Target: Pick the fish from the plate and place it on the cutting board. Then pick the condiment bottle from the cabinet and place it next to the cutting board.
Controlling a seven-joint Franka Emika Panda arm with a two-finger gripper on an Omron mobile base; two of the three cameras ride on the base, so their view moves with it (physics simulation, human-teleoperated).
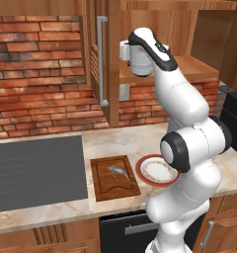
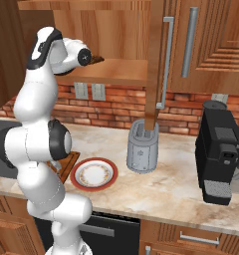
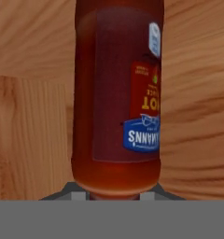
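The condiment bottle [image 3: 116,93], dark red-brown with a red and blue label, looms right in front of the hand camera against the cabinet's wooden back. Its narrow neck end sits between my gripper's [image 3: 115,196] two fingertips, which press against its sides. My arm reaches up into the open cabinet [image 2: 116,72], with the hand over the shelf. The fish [image 1: 119,171] lies on the cutting board [image 1: 103,190] on the counter below. The red-rimmed plate [image 1: 141,174] stands bare just right of the board.
The cabinet door [image 1: 110,74] hangs open left of my hand, its bar handle [image 1: 101,59] facing out. A grey toaster [image 2: 142,147] and a black coffee machine [image 2: 221,149] stand on the counter to the right. The dark grooved drainboard lies left of the board.
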